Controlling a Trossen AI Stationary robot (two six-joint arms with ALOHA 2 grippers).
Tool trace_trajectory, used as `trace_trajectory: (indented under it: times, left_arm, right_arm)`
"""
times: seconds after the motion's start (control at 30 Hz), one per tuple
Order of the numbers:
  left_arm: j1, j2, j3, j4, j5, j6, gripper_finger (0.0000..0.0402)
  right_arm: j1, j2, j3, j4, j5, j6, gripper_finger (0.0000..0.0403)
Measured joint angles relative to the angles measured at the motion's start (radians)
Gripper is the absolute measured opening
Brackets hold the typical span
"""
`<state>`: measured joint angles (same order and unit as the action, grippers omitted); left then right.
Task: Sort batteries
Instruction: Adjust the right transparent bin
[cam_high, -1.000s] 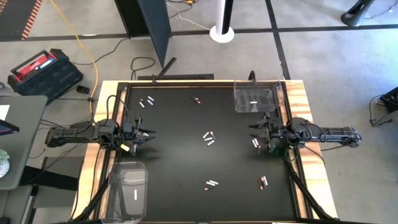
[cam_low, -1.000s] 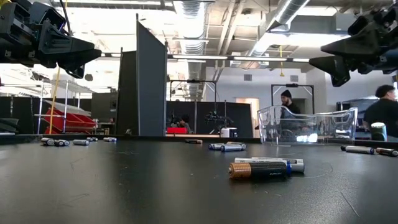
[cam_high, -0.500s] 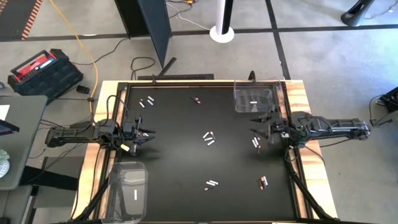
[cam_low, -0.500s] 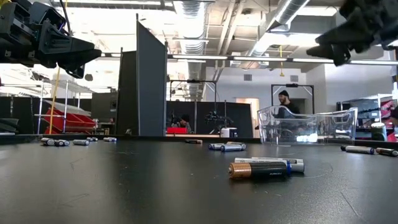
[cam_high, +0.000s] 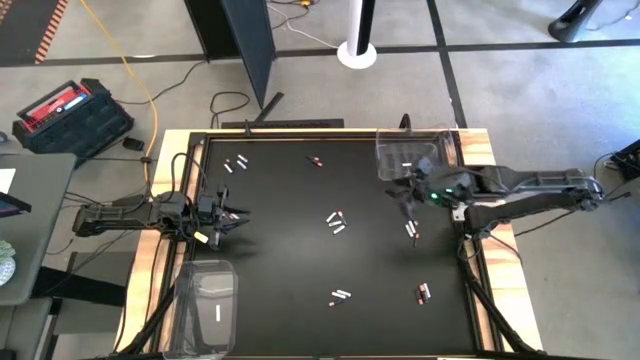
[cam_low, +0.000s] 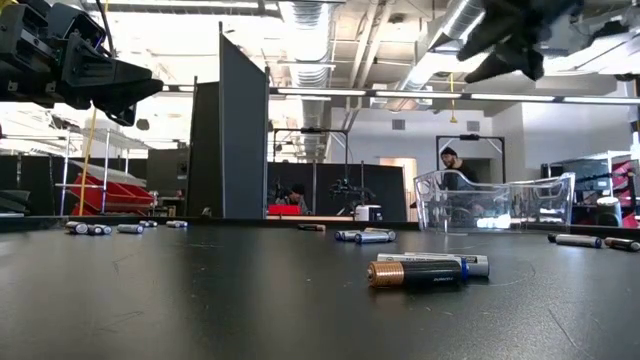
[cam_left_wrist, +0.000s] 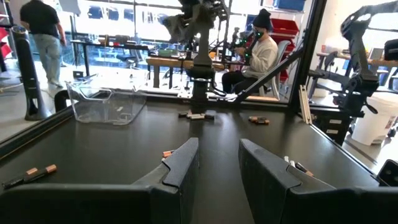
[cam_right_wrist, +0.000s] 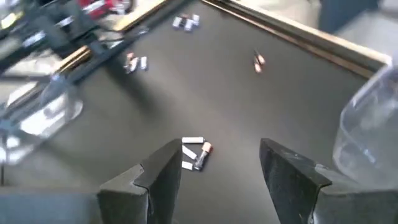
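Batteries (cam_high: 335, 221) lie loose on the black table (cam_high: 280, 255), and none has shifted over the last second. The only change is in the right arm. We see that the right gripper (cam_high: 403, 196) has left the table's right edge and swung inward and up. It now hangs above the table just beside the far-right clear bin (cam_high: 385, 150). Its fingers (cam_right_wrist: 163, 168) stand wide apart with nothing between them.

We judge this as a reach toward a fresh cell, probably the middle group that its wrist camera faces. No pick has begun and sorting is at an early stage.

The left gripper (cam_high: 232, 218) has stayed at the left edge, fingers (cam_left_wrist: 183, 160) partly apart, and we see nothing held.

Count from the high view:
- 7 loose groups on the table, counting the one by the left gripper.
- Far-left group (cam_high: 236, 164): at least 2 cells.
- Far middle (cam_high: 315, 160): 2 cells.
- Middle group: 4 cells, 3 white and 1 copper-ended.
- Group near the right gripper (cam_high: 411, 230): at least 3 cells.
- Near middle (cam_high: 340, 296): 3 cells.
- Near right (cam_high: 423, 292): at least 3 cells.
- 2 clear bins; the near-left bin (cam_high: 190, 290) and the far-right bin hold 1 white cell each.
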<state>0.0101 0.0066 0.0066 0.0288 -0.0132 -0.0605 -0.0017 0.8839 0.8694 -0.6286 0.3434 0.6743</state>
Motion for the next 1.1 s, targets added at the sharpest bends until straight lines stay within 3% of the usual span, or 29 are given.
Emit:
trace_trajectory:
  times: [0.4, 0.67, 0.93, 1.1]
  left_arm:
    - [0.0, 0.0, 0.0, 0.0, 0.0, 0.0, 0.0112]
    - [0.0, 0.0, 0.0, 0.0, 0.0, 0.0, 0.0112]
    - [0.0, 0.0, 0.0, 0.0, 0.0, 0.0, 0.0112]
    - [0.0, 0.0, 0.0, 0.0, 0.0, 0.0, 0.0112]
  right_arm:
    - [-0.039, 0.381, 0.201, -0.098, -0.031, 0.329, 0.0234]
    - [0.012, 0.541, 0.353, -0.13, -0.035, 0.374, 0.0234]
    - [0.021, 0.611, 0.598, -0.48, -0.037, 0.464, 0.0234]
    - [0.002, 0.597, 0.646, -0.634, -0.046, 0.678, 0.0234]
